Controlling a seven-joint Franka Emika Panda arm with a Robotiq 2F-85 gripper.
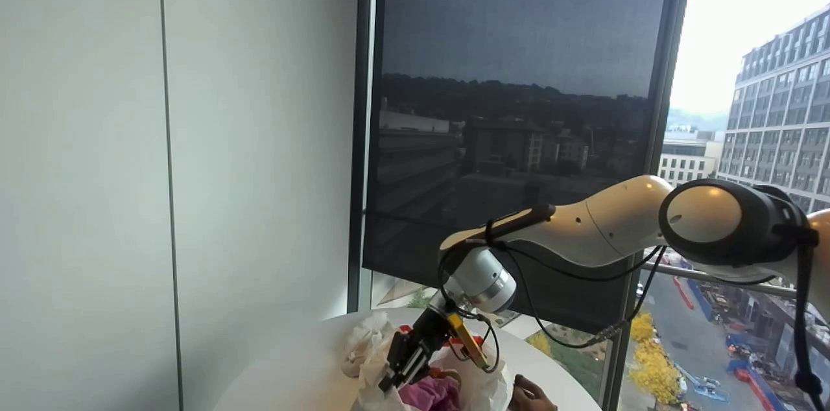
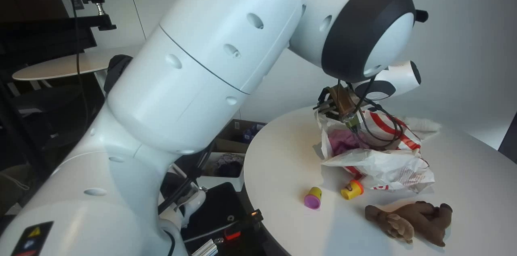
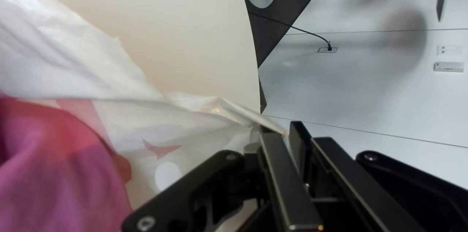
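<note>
On the round bench [image 2: 282, 155], a white bag [image 2: 383, 167] with red print. Just in front in an exterior view, an orange-lidded tub [image 2: 352, 189], lying on its side; a little apart, a purple-lidded tub [image 2: 313, 198], also on its side. Nearer still, a brown plush toy [image 2: 412, 221], sprawled. Behind the bag, a pale bundle [image 2: 422, 124]; cannot tell whether touching. Across the upper left, the arm [image 2: 226, 34], large and close; in front of the bag, dangling cables [image 2: 365, 93], hiding part of the print.

Inside the bag, pink cloth [image 3: 73, 180], with something orange [image 1: 443, 373] alongside, too small to name. Beyond the bench edge, lower down, a white box [image 2: 214, 181] with a dark heap [image 2: 228, 163] in it.

With the gripper [image 3: 283, 133] narrowed almost fully, holds a pinched fold of the bag's rim, raised and drawn to a point. In an exterior view, mouth edge [image 2: 324, 137] facing upward and left; long axis, despite the crumpling, slanting roughly from upper left to lower right.
</note>
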